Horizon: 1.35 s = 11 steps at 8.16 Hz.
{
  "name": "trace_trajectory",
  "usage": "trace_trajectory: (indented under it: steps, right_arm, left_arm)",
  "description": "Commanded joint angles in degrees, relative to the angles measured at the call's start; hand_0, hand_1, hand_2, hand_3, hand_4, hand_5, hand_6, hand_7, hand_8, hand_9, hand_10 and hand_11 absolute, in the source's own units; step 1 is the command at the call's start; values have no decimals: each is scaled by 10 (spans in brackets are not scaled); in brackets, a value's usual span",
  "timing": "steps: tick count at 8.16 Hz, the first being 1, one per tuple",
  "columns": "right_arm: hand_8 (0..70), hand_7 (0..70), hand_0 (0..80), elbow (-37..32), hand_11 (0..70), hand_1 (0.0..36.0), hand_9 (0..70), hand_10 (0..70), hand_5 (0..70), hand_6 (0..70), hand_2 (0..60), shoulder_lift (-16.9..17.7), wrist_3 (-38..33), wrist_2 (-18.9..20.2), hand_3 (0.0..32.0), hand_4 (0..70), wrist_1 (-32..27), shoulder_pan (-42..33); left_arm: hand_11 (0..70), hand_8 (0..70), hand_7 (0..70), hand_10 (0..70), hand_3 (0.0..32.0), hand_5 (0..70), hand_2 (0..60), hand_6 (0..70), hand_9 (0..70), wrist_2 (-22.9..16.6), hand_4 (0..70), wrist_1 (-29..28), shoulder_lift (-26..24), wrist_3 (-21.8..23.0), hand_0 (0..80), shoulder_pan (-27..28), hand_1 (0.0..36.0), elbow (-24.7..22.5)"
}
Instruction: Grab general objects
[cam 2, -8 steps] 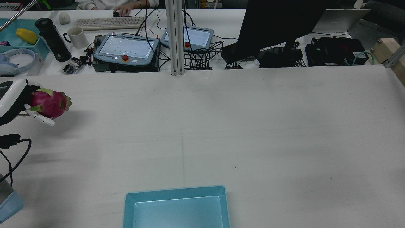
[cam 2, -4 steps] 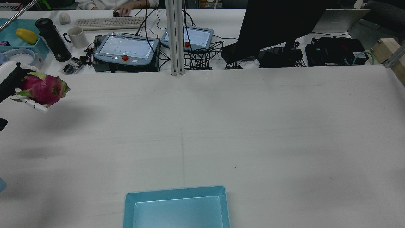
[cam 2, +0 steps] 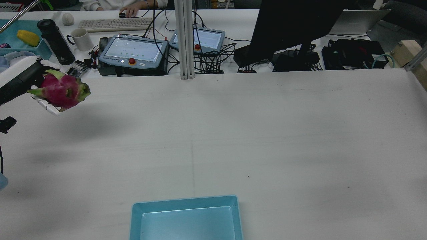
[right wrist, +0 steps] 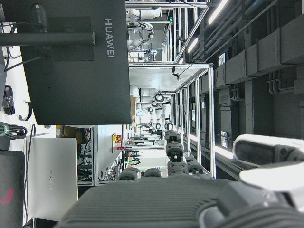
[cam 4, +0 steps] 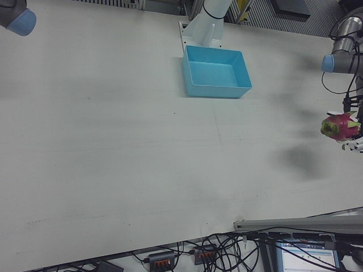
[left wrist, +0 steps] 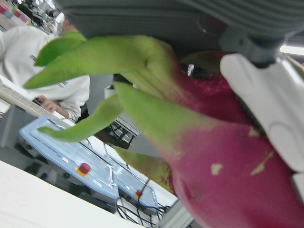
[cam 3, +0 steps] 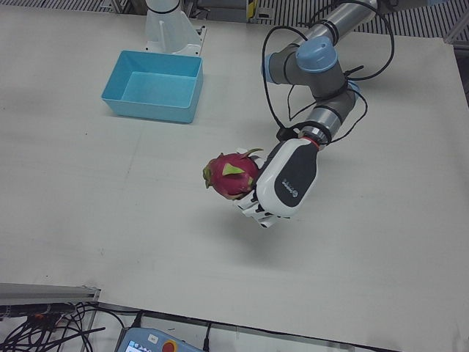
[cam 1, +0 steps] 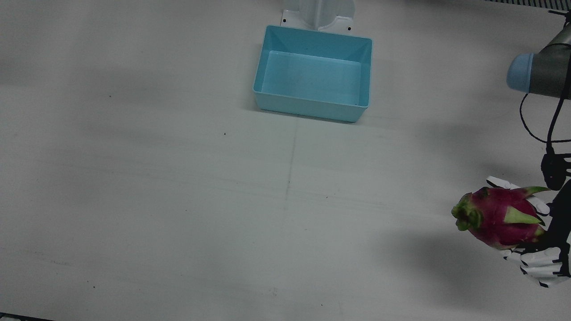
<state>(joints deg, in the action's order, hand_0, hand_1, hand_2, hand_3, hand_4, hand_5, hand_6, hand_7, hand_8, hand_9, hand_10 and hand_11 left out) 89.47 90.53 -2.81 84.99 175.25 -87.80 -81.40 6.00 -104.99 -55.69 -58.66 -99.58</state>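
A magenta dragon fruit (cam 1: 497, 218) with green scales hangs in the air, my left hand (cam 1: 546, 249) shut on it from the side and below. In the rear view the dragon fruit (cam 2: 61, 90) and the left hand (cam 2: 20, 81) are at the far left, above the table's back edge. The left-front view shows the dragon fruit (cam 3: 231, 174) lifted well off the table in the left hand (cam 3: 287, 180), its shadow lying below. It fills the left hand view (left wrist: 223, 175). My right hand (right wrist: 190, 199) shows only in its own view, holding nothing, raised and facing away from the table.
A light blue bin (cam 1: 312, 104) stands with nothing in it near the pedestals, also seen in the rear view (cam 2: 185, 200). Behind the table's far edge are two teach pendants (cam 2: 133, 51), a monitor (cam 2: 293, 26), a mug, a bottle and a person at a keyboard.
The left hand has carried the dragon fruit higher, then a little rightward in the rear view, toward the table's back edge. Its hold on the fruit is unchanged.
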Motion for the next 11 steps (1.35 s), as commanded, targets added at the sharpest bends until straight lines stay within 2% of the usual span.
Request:
trace_trajectory:
  steps: [1, 4, 5, 7, 8, 11]
  right_arm:
    - [0, 0, 0, 0, 0, 0, 0, 0, 0, 0, 0, 0, 0, 0, 0, 0, 0, 0]
    - [0, 0, 0, 0, 0, 0, 0, 0, 0, 0, 0, 0, 0, 0, 0, 0, 0, 0]
    - [0, 0, 0, 0, 0, 0, 0, 0, 0, 0, 0, 0, -1, 0, 0, 0, 0, 0]
    - [0, 0, 0, 0, 0, 0, 0, 0, 0, 0, 0, 0, 0, 0, 0, 0, 0, 0]
    - [0, 0, 0, 1, 0, 0, 0, 0, 0, 0, 0, 0, -1, 0, 0, 0, 0, 0]
    - [0, 0, 0, 0, 0, 0, 0, 0, 0, 0, 0, 0, 0, 0, 0, 0, 0, -1]
  left_arm:
    - [700, 700, 700, 700, 0, 700, 600, 700, 700, -69, 583, -16, -30, 13, 555, 3, 246, -8]
    - [700, 700, 700, 700, 0, 700, 600, 700, 700, -127, 629, -22, -29, 11, 571, 50, 242, -33]
    - [700, 700, 700, 700, 0, 700, 600, 700, 700, -164, 635, -20, -24, 9, 572, 63, 246, -44]
    - [700, 700, 700, 700, 0, 700, 600, 700, 700, -163, 652, -1, -26, 7, 584, 154, 256, -72]
    - [700, 700, 700, 700, 0, 700, 600, 700, 700, -164, 663, 2, -26, 7, 594, 172, 258, -74]
    - [700, 700, 700, 700, 0, 700, 600, 700, 700, -163, 654, -22, -20, 4, 608, 184, 254, -76]
